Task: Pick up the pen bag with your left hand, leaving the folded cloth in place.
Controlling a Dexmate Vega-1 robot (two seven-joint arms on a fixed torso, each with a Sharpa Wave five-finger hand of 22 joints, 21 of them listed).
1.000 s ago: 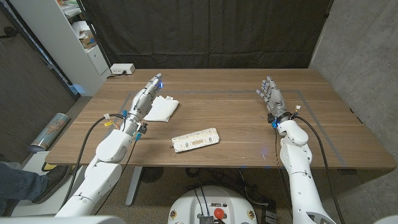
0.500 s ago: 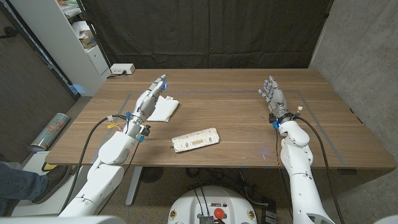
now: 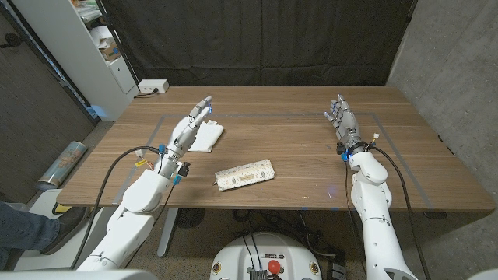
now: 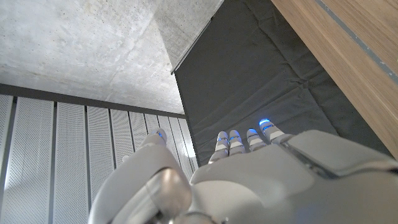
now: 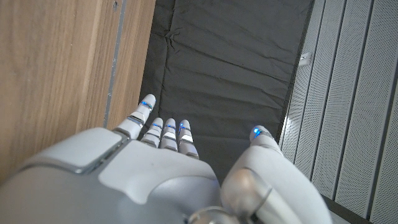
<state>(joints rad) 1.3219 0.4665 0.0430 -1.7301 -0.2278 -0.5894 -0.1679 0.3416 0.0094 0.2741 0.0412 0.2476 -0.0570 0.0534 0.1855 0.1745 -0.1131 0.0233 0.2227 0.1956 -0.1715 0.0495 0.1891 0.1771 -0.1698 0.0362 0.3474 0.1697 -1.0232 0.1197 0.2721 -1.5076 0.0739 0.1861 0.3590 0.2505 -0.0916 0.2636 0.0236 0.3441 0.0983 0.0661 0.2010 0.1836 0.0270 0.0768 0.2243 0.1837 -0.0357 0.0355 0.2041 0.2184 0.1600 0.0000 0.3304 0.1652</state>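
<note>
The left hand (image 3: 190,127) has shifted rightward over the folded cloth (image 3: 204,138), fingers straight, together, holding nothing. Pen bag (image 3: 244,174) lies near the cloth, unobstructed.

A white box (image 3: 153,86) sits at the table's (image 3: 311,155) far left corner, near a shelf (image 3: 74,47); a dark curtain (image 3: 257,39) hangs behind.

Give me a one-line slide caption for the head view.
Left hand open above the folded cloth; pen bag untouched on table.
</note>
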